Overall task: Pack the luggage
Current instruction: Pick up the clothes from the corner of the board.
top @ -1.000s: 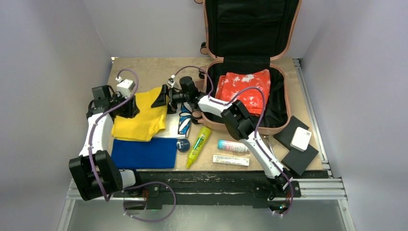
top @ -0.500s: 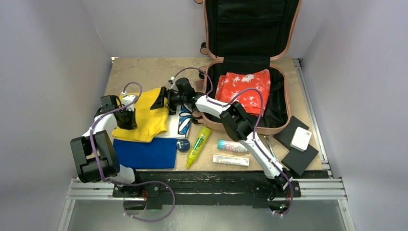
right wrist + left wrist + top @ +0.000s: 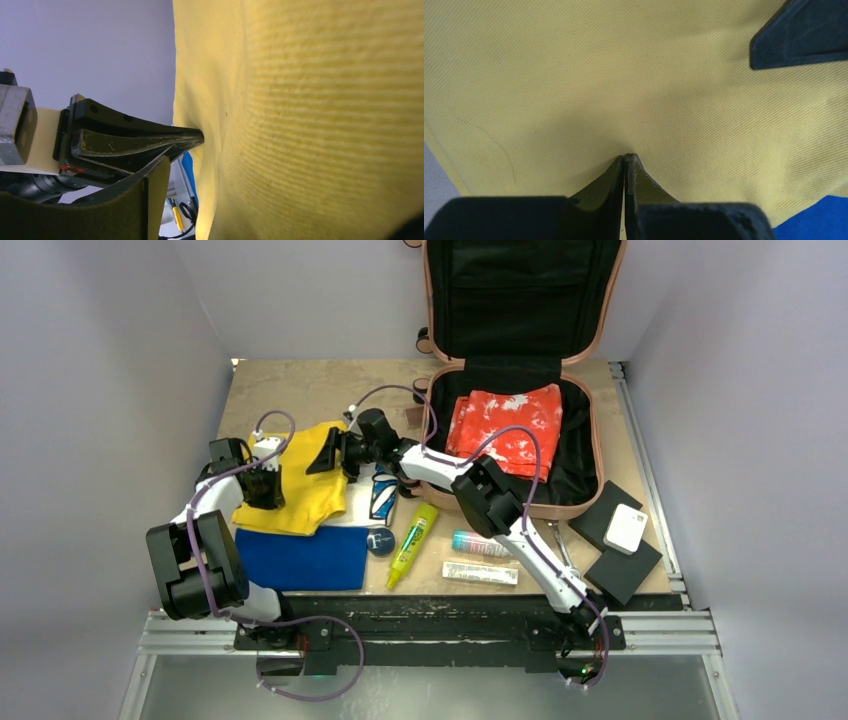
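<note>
The luggage [image 3: 596, 455], a salmon-pink hard-shell case, lies open at the back right with its lid upright and an orange patterned garment [image 3: 505, 425] inside. A yellow cloth [image 3: 300, 490] lies left of it, over a blue cloth [image 3: 300, 558]. My left gripper [image 3: 262, 485] [image 3: 626, 159] is shut on the yellow cloth [image 3: 634, 75] well in from its left edge, and the fabric puckers at the tips. My right gripper [image 3: 328, 453] [image 3: 290, 195] straddles the yellow cloth [image 3: 325, 115] at its upper right corner, jaws apart with fabric between them.
Between the cloths and the luggage lie a blue-white pouch [image 3: 383, 495], a round blue tin [image 3: 380, 540], a yellow-green tube [image 3: 412, 538], a small teal-capped tube [image 3: 483, 543] and a flat white box [image 3: 480, 572]. Black pads [image 3: 640, 565] carrying a white box [image 3: 625, 528] sit right. Walls stand close on both sides.
The left arm came down and its gripper shut on the cloth well in from the left edge. The right gripper slid left over the cloth's corner, its jaws narrowing.
</note>
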### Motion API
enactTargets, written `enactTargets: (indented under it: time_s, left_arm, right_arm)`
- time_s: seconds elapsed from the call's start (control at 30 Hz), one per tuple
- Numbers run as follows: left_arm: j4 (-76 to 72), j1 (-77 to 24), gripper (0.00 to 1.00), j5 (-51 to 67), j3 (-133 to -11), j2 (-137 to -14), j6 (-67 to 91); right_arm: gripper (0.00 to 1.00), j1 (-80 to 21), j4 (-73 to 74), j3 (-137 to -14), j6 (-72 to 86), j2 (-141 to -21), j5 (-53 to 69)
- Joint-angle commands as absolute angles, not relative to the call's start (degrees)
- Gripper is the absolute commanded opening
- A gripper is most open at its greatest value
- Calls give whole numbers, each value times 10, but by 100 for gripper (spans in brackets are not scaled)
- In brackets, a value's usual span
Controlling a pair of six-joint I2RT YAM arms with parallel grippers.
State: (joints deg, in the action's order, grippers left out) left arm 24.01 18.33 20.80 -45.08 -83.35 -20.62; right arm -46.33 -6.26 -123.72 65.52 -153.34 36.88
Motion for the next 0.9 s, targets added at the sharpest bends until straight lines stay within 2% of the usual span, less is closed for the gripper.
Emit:
enactTargets:
  time_s: [0.0,0.03,0.1,0.23,0.27,0.33,0.47,0.53,0.6,0.87]
  left_arm:
    - [225,184,4,215,-443,-849,-213]
    - [224,184,4,216,-443,-849,-212]
    - [224,184,4,216,-446,-848,-209]
    - [236,185,10,206,-465,-831,-199]
    - [241,186,13,200,-471,-821,-196]
    - [250,190,21,189,-485,-798,-188]
    - [270,210,61,158,-523,-745,-166]
    - [275,227,73,139,-544,-719,-151]
    - [279,249,78,132,-560,-696,-140]
    - [287,306,82,159,-563,-654,-120]
  right_arm:
    - [64,-502,-99,-1237,678,-1543,385]
    - [60,-503,-103,-1237,678,-1543,387]
    - [43,-504,-111,-1237,677,-1542,390]
    - [3,-500,-103,-1239,650,-1525,395]
    - [0,-499,-92,-1243,637,-1519,390]
    - [0,-496,-74,-1251,608,-1504,384]
    - [0,-494,-46,-1270,549,-1473,374]
    - [0,-492,-35,-1279,519,-1457,372]
    - [0,-488,-22,-1288,492,-1440,361]
    - [0,-448,5,-1308,421,-1363,341]
